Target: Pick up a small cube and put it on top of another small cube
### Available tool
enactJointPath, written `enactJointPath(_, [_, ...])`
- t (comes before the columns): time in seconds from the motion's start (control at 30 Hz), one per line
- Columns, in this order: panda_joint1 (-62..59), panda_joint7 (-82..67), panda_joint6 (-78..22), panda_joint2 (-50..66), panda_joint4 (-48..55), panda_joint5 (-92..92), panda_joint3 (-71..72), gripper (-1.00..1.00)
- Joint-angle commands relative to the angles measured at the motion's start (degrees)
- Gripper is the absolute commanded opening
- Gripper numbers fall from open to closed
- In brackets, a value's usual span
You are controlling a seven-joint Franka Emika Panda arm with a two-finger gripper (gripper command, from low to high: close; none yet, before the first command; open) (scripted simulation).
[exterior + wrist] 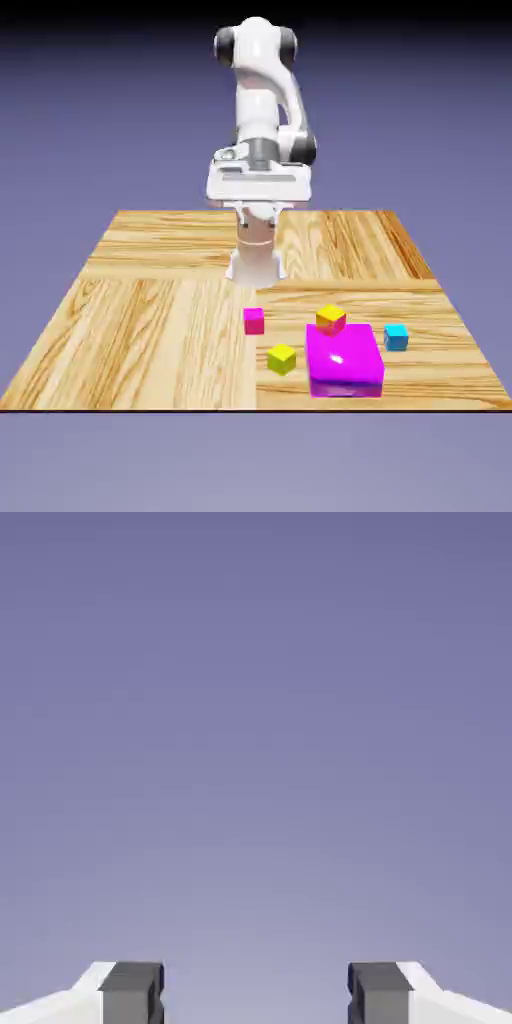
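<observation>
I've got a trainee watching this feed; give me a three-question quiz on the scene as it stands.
1. True or false: the gripper holds the cyan cube.
2. Which is nearest the orange-topped cube? A) pink cube B) big magenta block C) yellow-green cube
3. Fill in: the hand view shows only the plain ____ past the fingertips.

Key: 1 false, the jaws stand apart with nothing between them. 2 B. 3 backdrop.
</observation>
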Motion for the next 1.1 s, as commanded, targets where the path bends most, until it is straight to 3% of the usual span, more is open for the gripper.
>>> enactJointPath(0.0, [0.35, 0.07, -2.28, 2.08, 1.48, -1.26, 1.20, 0.00])
enactJointPath(1.07, [11.50, 2.37, -75.20, 68.53, 48.66, -41.66, 39.46, 0.00])
